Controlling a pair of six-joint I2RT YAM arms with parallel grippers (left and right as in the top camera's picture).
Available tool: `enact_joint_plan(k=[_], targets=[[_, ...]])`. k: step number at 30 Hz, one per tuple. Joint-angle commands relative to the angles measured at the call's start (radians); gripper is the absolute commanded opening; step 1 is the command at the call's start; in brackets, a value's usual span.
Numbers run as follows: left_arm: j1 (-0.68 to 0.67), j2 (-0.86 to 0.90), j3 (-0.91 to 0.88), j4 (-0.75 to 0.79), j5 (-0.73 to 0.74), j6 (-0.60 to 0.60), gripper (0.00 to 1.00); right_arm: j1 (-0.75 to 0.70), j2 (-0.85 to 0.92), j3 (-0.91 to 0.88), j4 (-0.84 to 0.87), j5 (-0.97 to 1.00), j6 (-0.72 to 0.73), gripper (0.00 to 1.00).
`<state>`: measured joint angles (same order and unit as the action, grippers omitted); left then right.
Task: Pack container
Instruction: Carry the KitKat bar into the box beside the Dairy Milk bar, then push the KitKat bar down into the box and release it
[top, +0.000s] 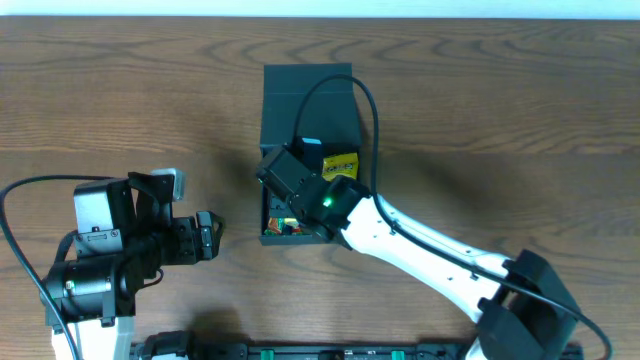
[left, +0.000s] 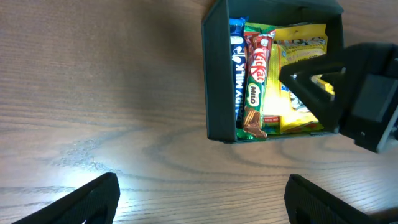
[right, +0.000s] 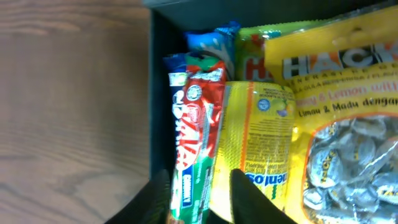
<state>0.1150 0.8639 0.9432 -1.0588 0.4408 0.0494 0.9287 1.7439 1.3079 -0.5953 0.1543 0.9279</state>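
The dark container (top: 305, 85) stands open mid-table with its flap folded back. Inside lie a blue Dairy Milk bar (left: 237, 68), a red and green KitKat Milo bar (right: 196, 124), a yellow Mentos pack (right: 255, 143) and a yellow Hacks bag (right: 339, 93). My right gripper (right: 200, 180) reaches down over the container, its fingers partly open above the KitKat bar. To the left of the container, over bare wood, my left gripper (left: 202, 186) stands open and holds nothing.
The right arm (top: 430, 245) slants in from the lower right across the container's near end. The left arm's base (top: 95, 260) sits at the lower left. Bare wood surrounds the container on all sides.
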Motion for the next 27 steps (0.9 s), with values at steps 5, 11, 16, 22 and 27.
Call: enact_joint_plan(k=[5, 11, 16, 22, 27], targets=[[-0.002, 0.000, 0.013, -0.004, -0.003, -0.004, 0.86, -0.001, 0.010, 0.005, 0.002, -0.002, -0.125, 0.05], [-0.002, 0.000, 0.013, -0.003, -0.003, -0.004, 0.86, 0.002, 0.066, 0.005, 0.046, -0.058, -0.159, 0.05], [-0.002, 0.000, 0.013, -0.003, -0.003, -0.004, 0.86, 0.002, 0.091, 0.005, 0.060, -0.066, -0.150, 0.11], [-0.002, 0.000, 0.013, -0.003, -0.003, -0.004, 0.86, 0.001, 0.092, 0.005, 0.037, -0.064, -0.113, 0.43], [-0.002, 0.000, 0.013, -0.004, -0.003, -0.004, 0.86, 0.001, 0.092, 0.005, 0.040, -0.048, -0.113, 0.50]])
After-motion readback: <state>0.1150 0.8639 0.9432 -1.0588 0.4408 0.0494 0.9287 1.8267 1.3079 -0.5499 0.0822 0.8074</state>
